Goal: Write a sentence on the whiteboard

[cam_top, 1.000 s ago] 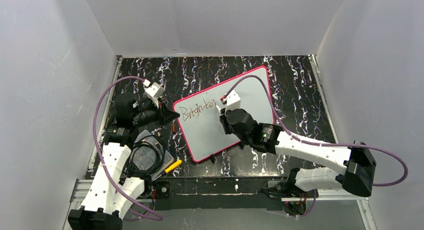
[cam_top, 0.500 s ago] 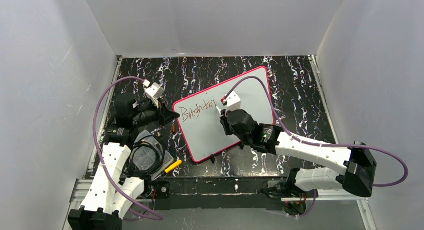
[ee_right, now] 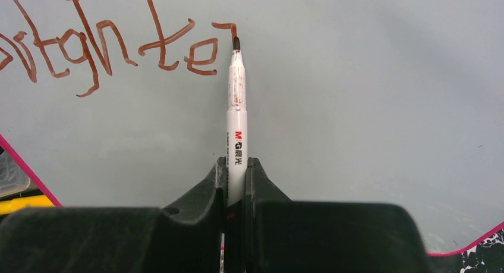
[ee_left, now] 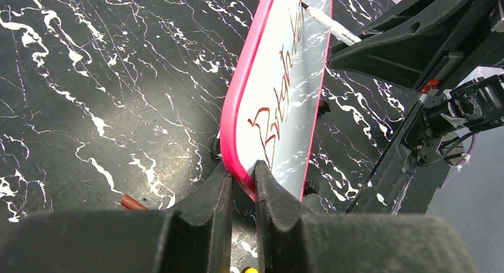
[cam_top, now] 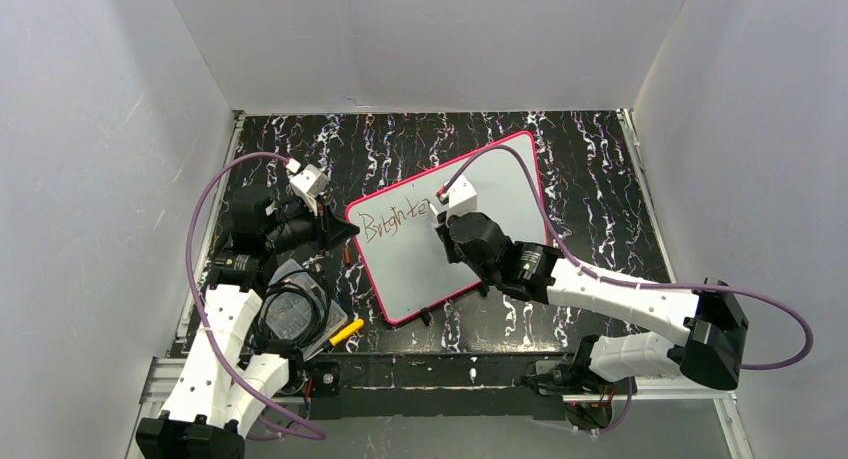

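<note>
Nearby, brown cylinder [ee_left: 134, 201] just beside whiteboard [cam_top: 415, 274]; yellow object [cam_top: 347, 331] apart.

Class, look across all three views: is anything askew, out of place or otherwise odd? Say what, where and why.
The whiteboard lies skewed, its edges angled to the table edges. A small brown tube lies loose on the table beside the board's left corner, possibly a marker cap.

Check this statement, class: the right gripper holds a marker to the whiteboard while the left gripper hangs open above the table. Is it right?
Not quite. The left gripper is not hanging open: the left wrist view shows it shut on the pink frame of the whiteboard. The right gripper does hold a marker to the whiteboard.
</note>
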{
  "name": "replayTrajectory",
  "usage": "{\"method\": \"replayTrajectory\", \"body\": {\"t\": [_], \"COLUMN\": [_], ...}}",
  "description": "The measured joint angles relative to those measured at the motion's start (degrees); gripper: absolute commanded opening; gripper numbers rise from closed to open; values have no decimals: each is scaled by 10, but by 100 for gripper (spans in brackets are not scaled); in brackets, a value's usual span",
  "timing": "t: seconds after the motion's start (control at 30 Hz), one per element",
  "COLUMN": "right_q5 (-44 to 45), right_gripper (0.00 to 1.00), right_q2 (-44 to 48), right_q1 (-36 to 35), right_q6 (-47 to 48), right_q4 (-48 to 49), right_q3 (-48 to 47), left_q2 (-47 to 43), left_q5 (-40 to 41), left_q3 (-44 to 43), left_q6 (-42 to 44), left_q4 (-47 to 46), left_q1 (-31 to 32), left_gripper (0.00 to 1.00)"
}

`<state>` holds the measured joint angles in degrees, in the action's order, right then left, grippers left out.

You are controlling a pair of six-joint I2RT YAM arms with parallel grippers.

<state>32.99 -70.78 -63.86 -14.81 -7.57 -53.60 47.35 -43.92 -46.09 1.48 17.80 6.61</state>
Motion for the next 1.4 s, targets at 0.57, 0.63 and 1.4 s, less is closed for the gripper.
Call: {"method": "replayTrajectory", "body": {"t": [0.57,0.63,1.4], "right_q5": [9,9,-37], "right_gripper": [1,1,1], "right_q2": [-5,-5,85], "right_q1": [11,16,44], "right_q6": [-2,-4,19], "right_q4": [0,1,1], "right_q3": [-6,-6,26], "left_q2": [0,0,-2], "left_q5": [3,4,5], "left_q3": [0,0,0], "left_q6": [-1,-1,-2], "left_q4": [2,2,4], "left_q1": [0,0,1], "left_gripper": [0,0,0]}}
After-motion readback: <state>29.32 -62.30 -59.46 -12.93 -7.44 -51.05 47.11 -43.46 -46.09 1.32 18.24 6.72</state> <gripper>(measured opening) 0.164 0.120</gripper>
